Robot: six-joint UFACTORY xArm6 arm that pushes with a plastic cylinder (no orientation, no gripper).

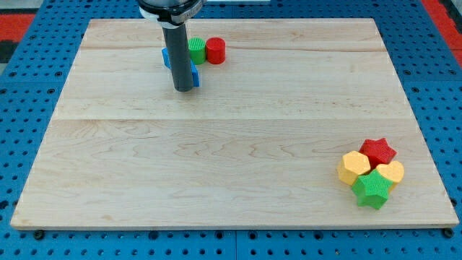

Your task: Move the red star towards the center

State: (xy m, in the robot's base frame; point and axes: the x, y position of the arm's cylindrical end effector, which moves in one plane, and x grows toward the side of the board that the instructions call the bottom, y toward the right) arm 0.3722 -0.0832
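Camera view: seven blocks counted on counter [231, 159] — red star [378, 152], yellow hexagon, yellow heart, green star [372, 189] clustered near right edge, toward bottom. Near top edge: blue block [167, 58], green cylinder [195, 50], red cylinder [215, 50], my tip [185, 88] beside blue. No jaws, bare rod; wide open middle.

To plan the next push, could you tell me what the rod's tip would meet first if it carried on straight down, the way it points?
My tip points straight down and already meets the wooden board; nothing lies between.
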